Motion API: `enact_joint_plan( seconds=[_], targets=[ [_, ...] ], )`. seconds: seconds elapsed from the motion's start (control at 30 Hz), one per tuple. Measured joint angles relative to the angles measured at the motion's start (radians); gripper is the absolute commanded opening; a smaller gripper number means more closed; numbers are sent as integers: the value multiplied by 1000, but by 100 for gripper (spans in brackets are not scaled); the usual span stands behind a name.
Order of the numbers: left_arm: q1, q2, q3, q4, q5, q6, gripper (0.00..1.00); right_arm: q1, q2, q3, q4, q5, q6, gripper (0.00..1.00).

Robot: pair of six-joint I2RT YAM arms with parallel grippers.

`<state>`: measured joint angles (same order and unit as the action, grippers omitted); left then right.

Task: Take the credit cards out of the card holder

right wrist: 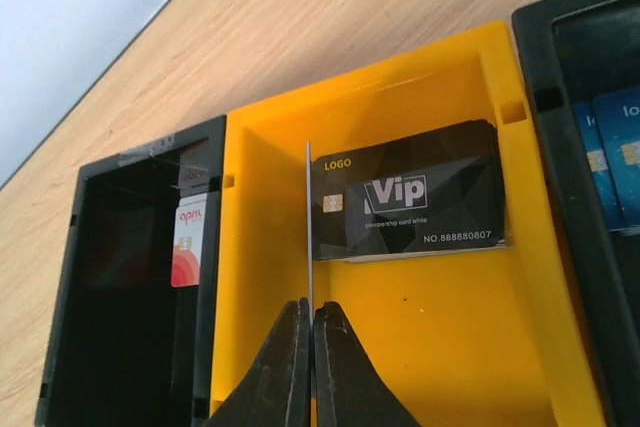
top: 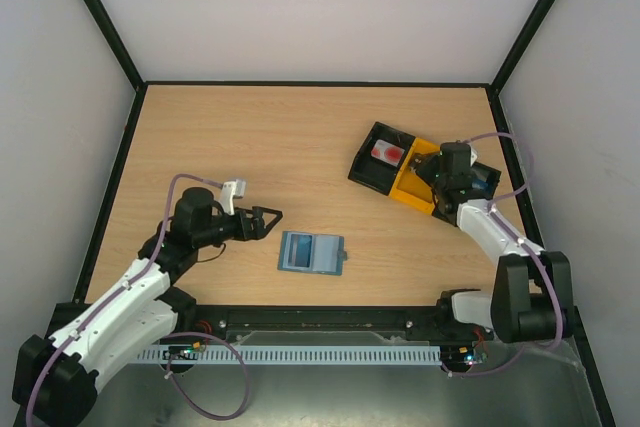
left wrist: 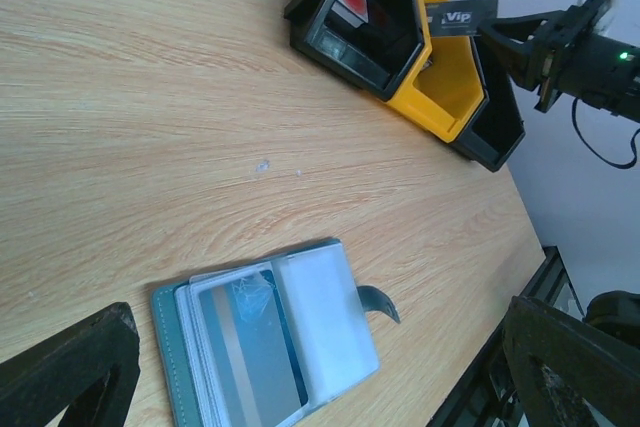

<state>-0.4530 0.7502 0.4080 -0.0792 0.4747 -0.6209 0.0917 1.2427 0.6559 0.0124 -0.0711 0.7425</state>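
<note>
Left fingers (left wrist: 70, 372) splayed beside the card holder (left wrist: 270, 347); right fingers (right wrist: 285, 367), arm outstretched, pinch a card (left wrist: 460, 17) over the tray (top: 408, 190).

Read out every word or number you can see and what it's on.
"LOGO", "Vip", "NO.888880807": black card, right wrist view.
"Vip": gripped card in the right gripper, left wrist view.
Small line under "Vip" on the black card: too small to read.
White-red card and blue cards: lettering blurred or cut off.
</note>
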Motion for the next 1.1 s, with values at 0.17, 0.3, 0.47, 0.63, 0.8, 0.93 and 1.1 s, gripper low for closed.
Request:
enact_joint_plan(
  seconds=[0.17,0.3,0.47,0.63,0.8,0.93,1.1],
  targets=[
    [0,-14,0,4,0,0,100,-3,54,7,9,-20,-8,2],
    [0,-42,0,5,1,-4,100,-8,73,7,35,-39,-21,2],
    [0,-38,2,5,13,-13,100,-14,97,7,79,-54,-29,2],
    [0,-10,6,7,23,-15,100,-23,141,9,115,-78,-33,2],
    [0,7,5,29,35,-27,100,-27,165,9,137,-95,-47,2],
    [0,13,-1,44,44,-43,100,-33,173,9,159,-95,-56,2],
    [0,18,-6,59,47,-58,100,-47,198,9,187,-103,-64,2]
  ],
)
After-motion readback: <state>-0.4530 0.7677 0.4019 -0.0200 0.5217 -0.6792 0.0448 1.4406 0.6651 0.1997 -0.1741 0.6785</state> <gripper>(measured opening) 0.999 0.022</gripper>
